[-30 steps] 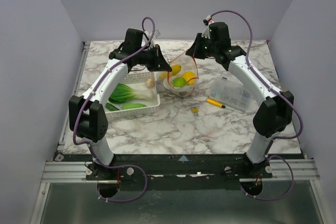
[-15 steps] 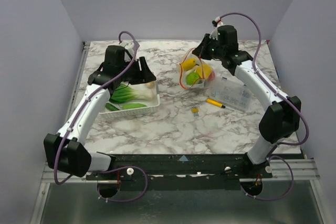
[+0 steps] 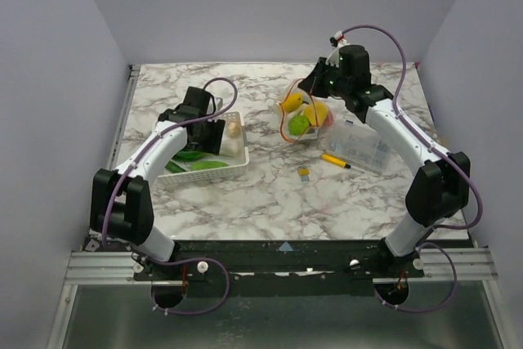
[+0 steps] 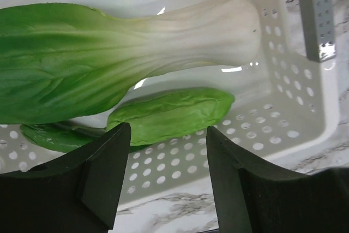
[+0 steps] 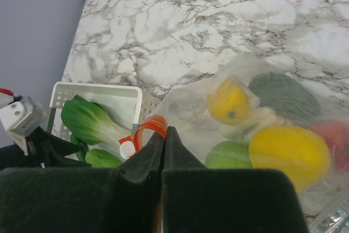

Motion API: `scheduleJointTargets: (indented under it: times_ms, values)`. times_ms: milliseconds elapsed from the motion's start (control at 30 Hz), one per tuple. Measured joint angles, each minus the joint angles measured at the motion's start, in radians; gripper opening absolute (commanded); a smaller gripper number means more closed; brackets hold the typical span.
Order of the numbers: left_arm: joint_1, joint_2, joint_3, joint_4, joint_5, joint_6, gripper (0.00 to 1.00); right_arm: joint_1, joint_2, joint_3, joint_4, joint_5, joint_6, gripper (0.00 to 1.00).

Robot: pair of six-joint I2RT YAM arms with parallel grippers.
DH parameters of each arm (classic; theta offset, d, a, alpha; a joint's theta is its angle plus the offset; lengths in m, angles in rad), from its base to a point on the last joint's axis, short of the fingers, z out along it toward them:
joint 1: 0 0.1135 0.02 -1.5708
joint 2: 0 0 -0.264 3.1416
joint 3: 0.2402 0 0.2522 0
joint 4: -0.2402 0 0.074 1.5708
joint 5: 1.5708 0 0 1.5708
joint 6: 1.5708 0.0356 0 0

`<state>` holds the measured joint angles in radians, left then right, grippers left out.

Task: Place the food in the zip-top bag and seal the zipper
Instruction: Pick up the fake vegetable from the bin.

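The zip-top bag hangs from my right gripper, which is shut on its orange-red zipper at the mouth. Through the clear bag I see food: a yellow fruit, a larger yellow one, a green one, a dark green one and a red one. My left gripper hangs open over the white basket. Below its fingers lie a bok choy and two long green vegetables. A small beige piece sits at the basket's right end.
A rigid clear compartment box lies right of the bag, with a yellow marker pen and a small yellow-black object in front of it. The basket wall stands just right of my left fingers.
My left gripper let go of the bag's mouth, opened, and swung left and down over the basket. My right gripper carried the bag a little to the right.
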<state>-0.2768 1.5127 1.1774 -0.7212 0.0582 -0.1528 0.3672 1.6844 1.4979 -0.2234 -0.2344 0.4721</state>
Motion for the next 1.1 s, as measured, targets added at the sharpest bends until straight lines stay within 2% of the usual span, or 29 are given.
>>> scheduleJointTargets:
  times_ms: [133, 200, 267, 367, 467, 600, 667, 733, 800, 933, 1100]
  values:
    - [0.0, 0.084, 0.035, -0.026, -0.021, 0.109, 0.58, 0.0, -0.014, -0.015, 0.01, -0.008, 0.0, 0.01]
    - [0.001, 0.131, 0.068, -0.058, -0.021, 0.116, 0.56, 0.0, -0.019, -0.02, 0.014, -0.013, 0.0, 0.01]
    - [0.006, 0.178, 0.116, -0.098, -0.021, 0.085, 0.58, 0.0, -0.028, -0.026, 0.016, -0.016, 0.0, 0.01]
    - [0.031, 0.211, 0.148, -0.122, -0.021, -0.043, 0.64, 0.0, -0.043, -0.037, 0.021, -0.018, 0.002, 0.01]
    - [0.062, 0.169, 0.113, -0.124, -0.021, -0.21, 0.76, 0.0, -0.057, -0.049, 0.024, -0.019, 0.003, 0.01]
    - [0.105, 0.051, 0.05, -0.126, -0.02, -0.468, 0.82, 0.0, -0.071, -0.062, 0.032, -0.023, 0.008, 0.01]
    - [0.127, -0.034, 0.016, -0.122, -0.02, -0.66, 0.83, 0.0, -0.076, -0.071, 0.042, -0.026, 0.01, 0.01]
    - [0.136, -0.092, 0.001, -0.138, -0.022, -0.818, 0.83, 0.0, -0.079, -0.077, 0.048, -0.027, 0.011, 0.01]
    - [0.143, -0.13, -0.006, -0.146, -0.028, -1.002, 0.78, 0.0, -0.08, -0.083, 0.051, -0.03, 0.017, 0.01]
    - [0.143, -0.126, -0.005, -0.166, -0.053, -1.236, 0.71, 0.0, -0.08, -0.088, 0.059, -0.034, 0.021, 0.01]
    - [0.143, -0.07, 0.001, -0.206, -0.076, -1.411, 0.64, 0.0, -0.084, -0.093, 0.065, -0.037, 0.025, 0.01]
